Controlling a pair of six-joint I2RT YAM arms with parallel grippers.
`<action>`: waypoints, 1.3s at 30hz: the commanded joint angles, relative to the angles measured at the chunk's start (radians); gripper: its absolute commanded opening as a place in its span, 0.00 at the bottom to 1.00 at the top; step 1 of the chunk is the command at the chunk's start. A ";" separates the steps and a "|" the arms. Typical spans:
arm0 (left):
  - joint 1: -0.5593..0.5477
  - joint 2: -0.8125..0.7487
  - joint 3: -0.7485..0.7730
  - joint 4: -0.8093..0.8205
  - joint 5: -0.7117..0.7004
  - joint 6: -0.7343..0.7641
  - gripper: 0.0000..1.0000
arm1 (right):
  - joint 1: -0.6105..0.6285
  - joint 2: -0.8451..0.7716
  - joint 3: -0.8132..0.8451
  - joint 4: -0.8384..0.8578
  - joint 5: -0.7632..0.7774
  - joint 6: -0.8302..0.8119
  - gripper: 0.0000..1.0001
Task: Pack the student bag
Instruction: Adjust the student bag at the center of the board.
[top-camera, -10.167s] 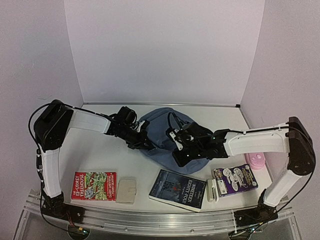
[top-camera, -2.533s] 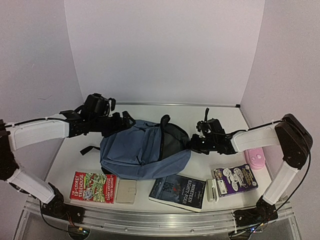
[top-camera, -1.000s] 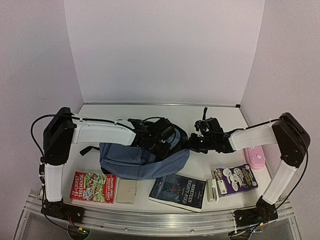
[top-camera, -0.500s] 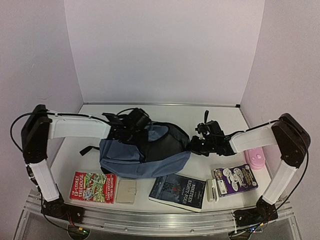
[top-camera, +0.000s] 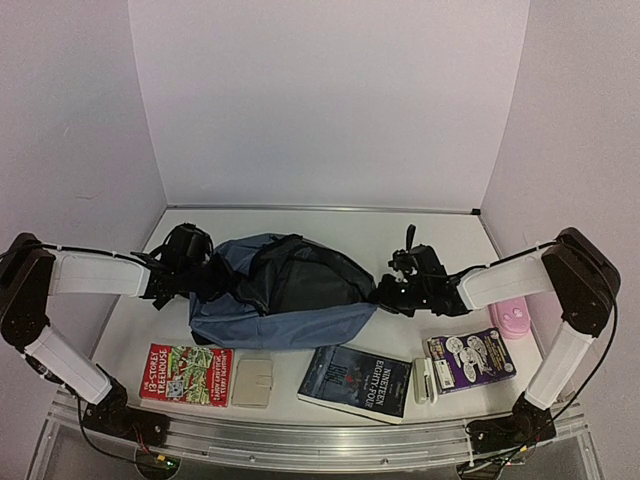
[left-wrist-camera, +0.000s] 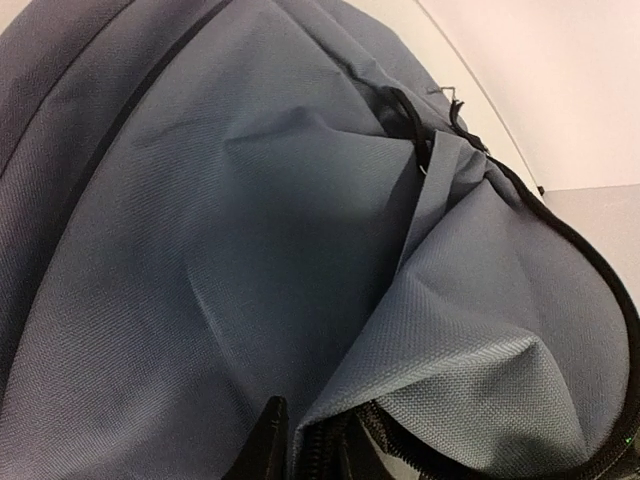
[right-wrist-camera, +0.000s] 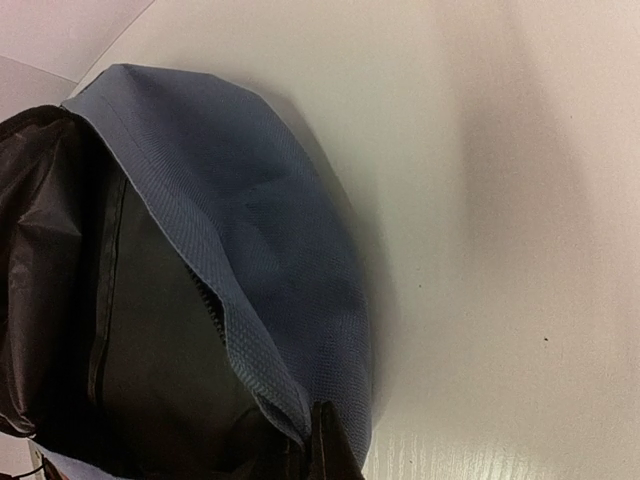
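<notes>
Status at this moment: the student bag (top-camera: 285, 322) lies on its side on the counter (top-camera: 400, 236), left of centre, between both arms.

Left claw (top-camera: 197, 277): half a second ago it was over the top of the bag near the mouth. It has since drawn back to the bag's left end. The left wrist view shows blue fabric and a black zipper edge running between its fingers (left-wrist-camera: 268, 448). I judge it to be opening around that edge, though the contact itself sits at the bottom of the frame.

Right claw (top-camera: 384, 290): position unchanged, at the bag's right end. The right wrist view shows a fingertip (right-wrist-camera: 323, 440) hard against the blue rim, so it is pinching the rim.

Effect of the change: the mouth is pulled longer and wider than before, and the dark lining (top-camera: 300, 283) is exposed.

Items outside the bag, all but the pencil case along the near edge:
- The Treehouse book (top-camera: 187, 372)
- The beige case (top-camera: 252, 382)
- The dark paperback (top-camera: 355, 380)
- The purple book (top-camera: 470, 360)
- The pink pencil case (top-camera: 515, 320)

Assessment: the opening is ready, but nothing is packed. Only the right claw is pinching the bag; the left is starting to let go, and the mouth may sag when it does.
</notes>
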 joint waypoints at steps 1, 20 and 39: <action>0.039 0.039 -0.008 0.032 0.032 0.001 0.20 | -0.014 -0.025 -0.023 -0.038 0.040 -0.006 0.00; 0.079 -0.132 -0.018 -0.008 -0.018 0.142 0.96 | -0.013 -0.049 -0.022 -0.041 0.014 -0.036 0.00; 0.111 -0.076 0.087 0.000 0.320 0.410 0.98 | -0.013 -0.192 0.112 -0.246 0.119 -0.113 0.81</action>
